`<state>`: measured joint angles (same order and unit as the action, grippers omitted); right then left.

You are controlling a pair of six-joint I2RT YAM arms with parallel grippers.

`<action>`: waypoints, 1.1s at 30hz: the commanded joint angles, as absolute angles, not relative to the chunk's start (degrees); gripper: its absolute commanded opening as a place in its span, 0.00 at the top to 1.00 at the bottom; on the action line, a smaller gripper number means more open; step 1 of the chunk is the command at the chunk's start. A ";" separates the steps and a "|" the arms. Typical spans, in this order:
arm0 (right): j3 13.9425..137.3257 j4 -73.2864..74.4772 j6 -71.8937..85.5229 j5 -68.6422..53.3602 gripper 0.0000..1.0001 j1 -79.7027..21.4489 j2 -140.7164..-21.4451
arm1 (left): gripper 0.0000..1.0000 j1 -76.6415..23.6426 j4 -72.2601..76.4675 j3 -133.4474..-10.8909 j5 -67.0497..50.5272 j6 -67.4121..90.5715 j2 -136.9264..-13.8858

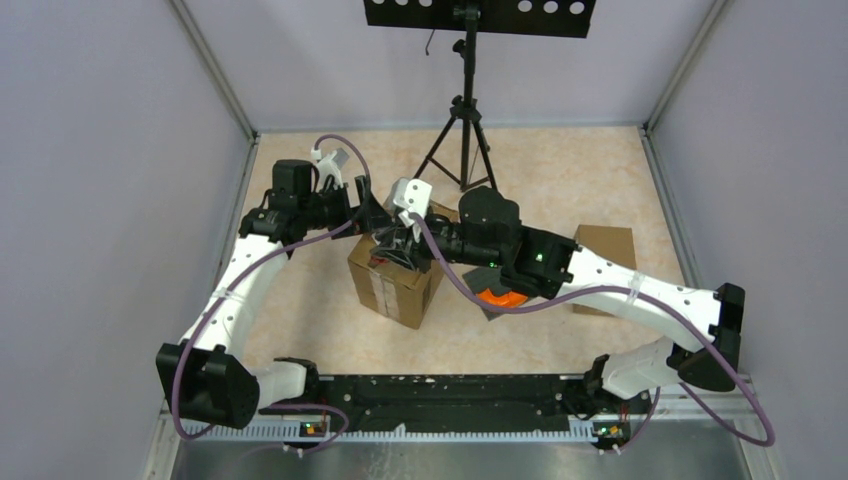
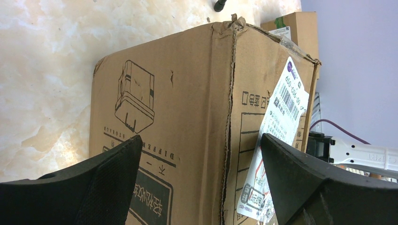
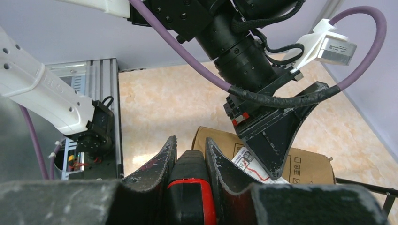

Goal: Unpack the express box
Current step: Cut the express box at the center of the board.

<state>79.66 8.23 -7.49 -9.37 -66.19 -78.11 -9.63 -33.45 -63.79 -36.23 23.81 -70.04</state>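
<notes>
At mid-worktop (image 1: 300,180) stands the express box (image 1: 395,285). The left tool (image 2: 199,140) gapes wide astride one box corner, while the right tool (image 3: 190,143), above the box, clamps a black-and-red object (image 3: 191,187).

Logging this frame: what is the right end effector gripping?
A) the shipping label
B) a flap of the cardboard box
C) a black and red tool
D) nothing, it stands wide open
C: in the right wrist view, the right end effector has its two fingers pressed against both sides of a black and red tool, with the cardboard box lying beyond its tips.
</notes>
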 commanded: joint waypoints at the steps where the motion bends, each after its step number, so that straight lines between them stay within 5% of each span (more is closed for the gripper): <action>1: 83.18 6.35 -8.34 -8.80 1.00 -67.82 -76.82 | 0.03 -9.49 -34.28 -64.51 -36.18 22.24 -69.57; 33: 81.36 10.21 -9.47 -4.17 1.00 -67.96 -78.82 | 0.03 -9.43 -33.94 -63.88 -35.54 22.15 -70.15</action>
<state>79.70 8.80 -7.97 -6.74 -67.53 -78.46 -9.63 -33.45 -63.79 -36.14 23.81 -70.04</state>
